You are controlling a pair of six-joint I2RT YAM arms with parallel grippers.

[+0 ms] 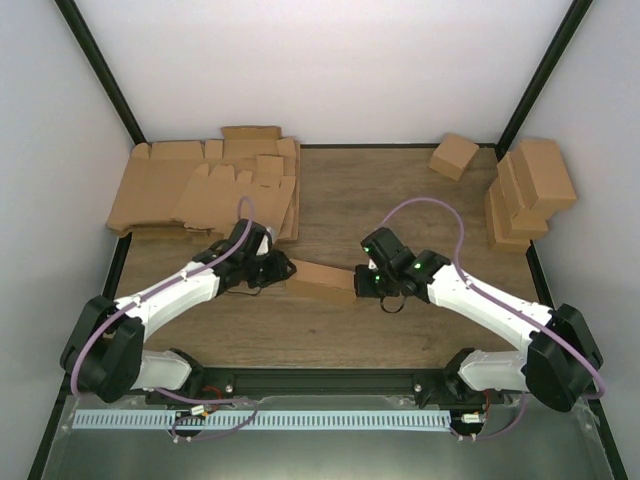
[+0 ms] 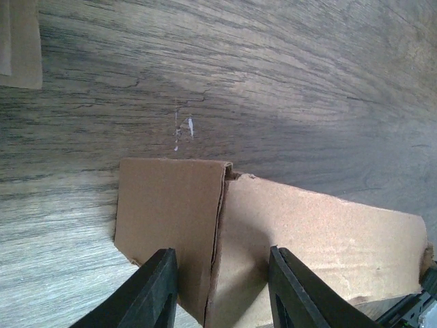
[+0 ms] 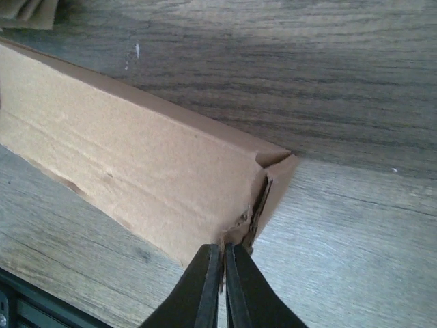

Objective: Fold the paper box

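A brown paper box [image 1: 322, 280] stands opened up, long and partly folded, on the wooden table between the two arms. My left gripper [image 1: 272, 270] is at its left end, open, with a jaw on each side of the end flap [image 2: 171, 219] and the box panel [image 2: 321, 239]. My right gripper [image 1: 368, 283] is at the right end, shut on the torn corner edge of the box [image 3: 222, 263]. The box body [image 3: 136, 171] runs up and left from that corner in the right wrist view.
Flat unfolded cardboard blanks [image 1: 205, 190] lie stacked at the back left. A folded box [image 1: 454, 156] sits at the back, and several folded boxes [image 1: 530, 190] are piled at the right edge. Black frame posts stand at both back corners.
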